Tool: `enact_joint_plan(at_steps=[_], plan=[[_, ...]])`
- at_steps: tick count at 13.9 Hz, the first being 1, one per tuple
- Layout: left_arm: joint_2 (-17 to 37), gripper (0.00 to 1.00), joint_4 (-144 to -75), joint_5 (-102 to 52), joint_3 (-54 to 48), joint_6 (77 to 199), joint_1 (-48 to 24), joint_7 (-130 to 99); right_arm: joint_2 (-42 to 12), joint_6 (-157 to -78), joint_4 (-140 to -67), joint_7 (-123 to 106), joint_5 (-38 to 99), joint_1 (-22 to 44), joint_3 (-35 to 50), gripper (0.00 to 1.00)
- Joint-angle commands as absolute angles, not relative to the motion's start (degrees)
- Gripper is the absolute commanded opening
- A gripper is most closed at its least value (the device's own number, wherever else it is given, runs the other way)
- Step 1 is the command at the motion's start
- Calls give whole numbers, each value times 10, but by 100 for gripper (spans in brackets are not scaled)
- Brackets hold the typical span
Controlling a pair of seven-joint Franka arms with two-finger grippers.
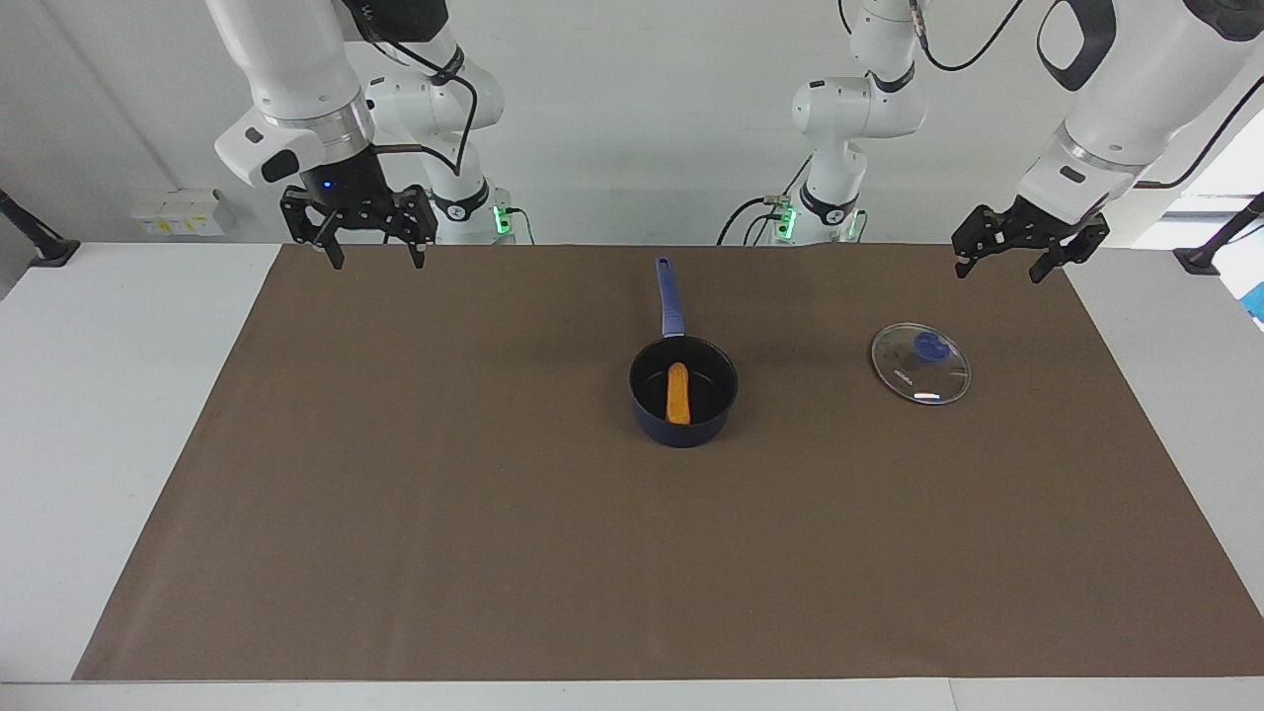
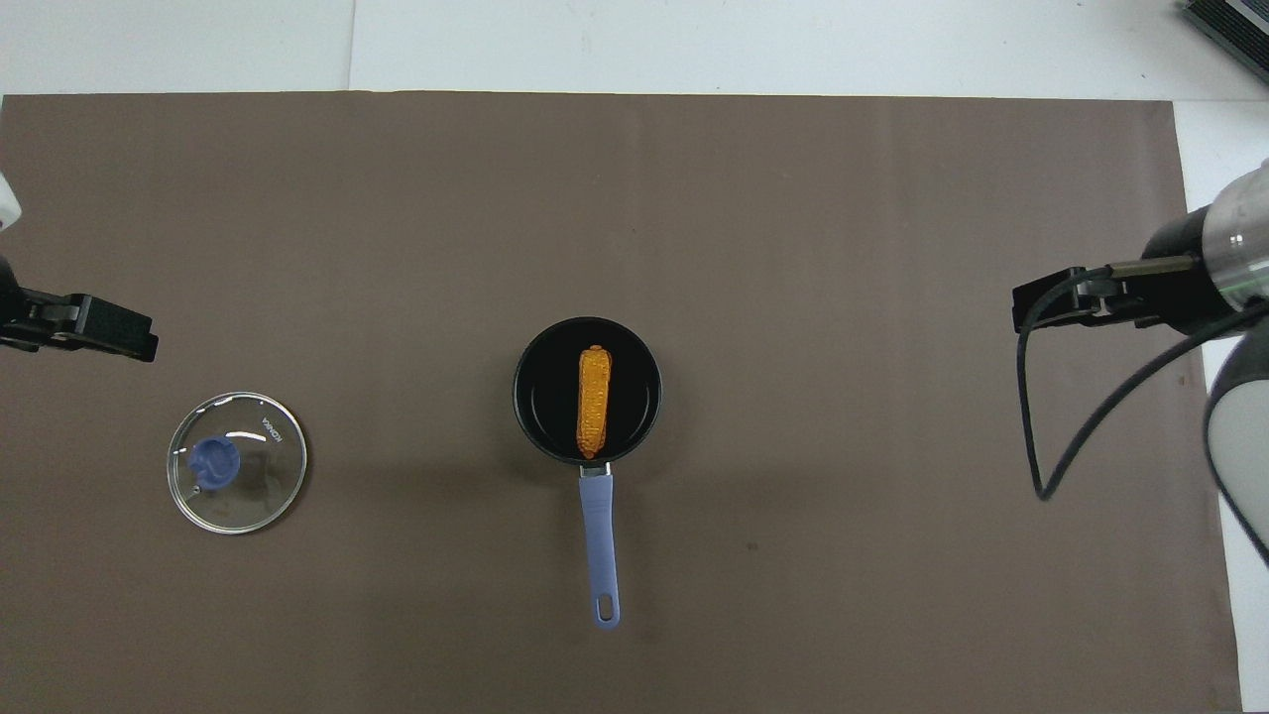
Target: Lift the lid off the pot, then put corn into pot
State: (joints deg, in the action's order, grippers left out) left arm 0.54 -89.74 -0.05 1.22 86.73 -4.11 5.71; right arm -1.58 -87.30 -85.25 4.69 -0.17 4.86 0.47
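Observation:
The dark blue pot stands at the middle of the mat, uncovered, with its long handle pointing toward the robots. It also shows in the overhead view. The orange-yellow corn lies inside the pot. The glass lid with its blue knob lies flat on the mat beside the pot, toward the left arm's end. My left gripper is open and empty, raised over the mat's edge near the lid. My right gripper is open and empty, raised over the mat at the right arm's end.
A brown mat covers most of the white table. Black clamp stands sit at both ends of the table. A cable hangs from the right arm.

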Motion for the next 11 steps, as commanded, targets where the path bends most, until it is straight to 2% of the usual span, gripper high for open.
enact_joint_plan(at_steps=[1,7,11], plan=[[3,100,-898,-5,14,860,-44,64,5,-874,-878,27,18,31,7,100],[3,100,-898,-5,15,860,-44,65,22,-818,-843,4,-10,32,-11,100],[3,100,-898,-5,14,860,-44,65,42,-846,-886,-31,-22,32,-12,100]])
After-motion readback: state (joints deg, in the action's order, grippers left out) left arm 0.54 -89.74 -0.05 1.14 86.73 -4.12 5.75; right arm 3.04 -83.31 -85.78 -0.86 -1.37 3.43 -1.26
